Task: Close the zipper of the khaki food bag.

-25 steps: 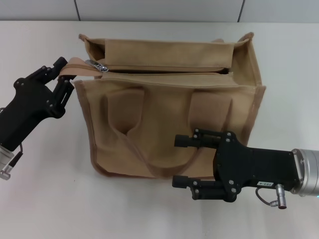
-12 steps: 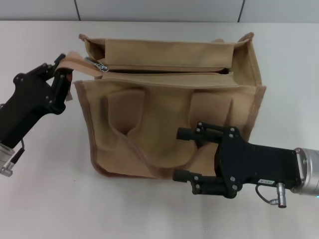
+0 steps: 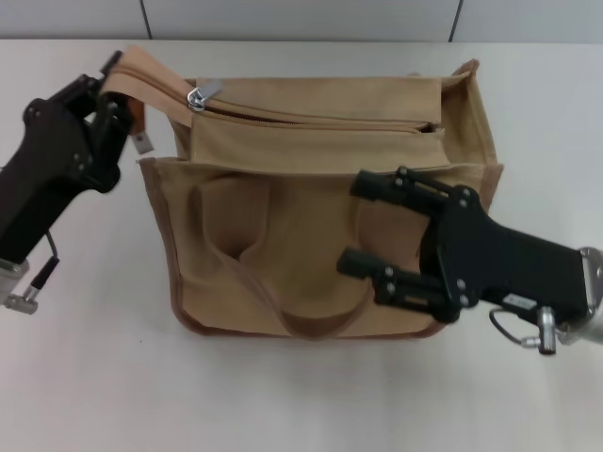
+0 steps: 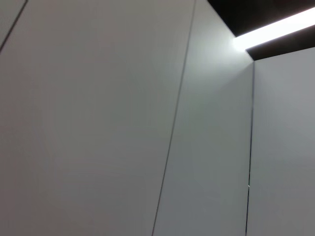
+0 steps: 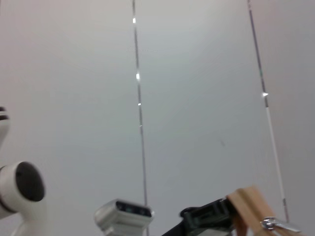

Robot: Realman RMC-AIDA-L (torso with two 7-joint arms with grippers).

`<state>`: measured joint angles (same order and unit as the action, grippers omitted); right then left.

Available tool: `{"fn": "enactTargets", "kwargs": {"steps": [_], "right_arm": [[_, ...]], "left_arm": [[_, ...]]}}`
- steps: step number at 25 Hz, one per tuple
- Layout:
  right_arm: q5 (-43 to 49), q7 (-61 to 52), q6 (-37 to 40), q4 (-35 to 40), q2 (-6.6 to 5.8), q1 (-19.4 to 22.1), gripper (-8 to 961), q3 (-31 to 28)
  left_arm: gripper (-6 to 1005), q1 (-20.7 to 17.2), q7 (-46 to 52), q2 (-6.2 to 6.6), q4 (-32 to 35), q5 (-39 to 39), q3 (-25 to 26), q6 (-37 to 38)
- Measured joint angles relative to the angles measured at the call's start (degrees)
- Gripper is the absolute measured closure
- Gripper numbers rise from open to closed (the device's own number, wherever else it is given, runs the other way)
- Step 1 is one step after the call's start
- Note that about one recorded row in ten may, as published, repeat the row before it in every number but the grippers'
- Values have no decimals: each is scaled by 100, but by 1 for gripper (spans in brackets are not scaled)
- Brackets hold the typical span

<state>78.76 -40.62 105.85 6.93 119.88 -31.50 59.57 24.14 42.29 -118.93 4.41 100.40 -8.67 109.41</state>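
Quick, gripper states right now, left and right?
Left gripper: shut on the zipper's tape end, at the bag's left top corner.
Right gripper: open, holding nothing, over the bag's front.

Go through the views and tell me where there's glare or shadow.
Head view: even, soft light; the right tool throws a faint shadow on the bag, and the pull tab glints. Left wrist view: only wall panels, with a bright overexposed light strip in one corner. Right wrist view: small glints along the panel seams.
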Motion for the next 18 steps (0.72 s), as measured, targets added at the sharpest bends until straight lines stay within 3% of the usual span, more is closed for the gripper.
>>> {"fn": "enactTargets", "kwargs": {"steps": [7,9,10,18], "right_arm": [[-764,-395,-105,-50,0,-138,219,0],[-1041,-888,-126,-37,0,-231,219,1],[-1200,-1660,-171,5,0,-390,219,2],[-1212,-4109,-439,-186,0,-1135,220,67]], "left_arm": [[926,6,236,4,85,53,-36,122],[926,15,230,2,70,57,-43,76],[926,25,225,0,62,65,-47,45],[926,88,217,-16,33,58,-40,-108]]}}
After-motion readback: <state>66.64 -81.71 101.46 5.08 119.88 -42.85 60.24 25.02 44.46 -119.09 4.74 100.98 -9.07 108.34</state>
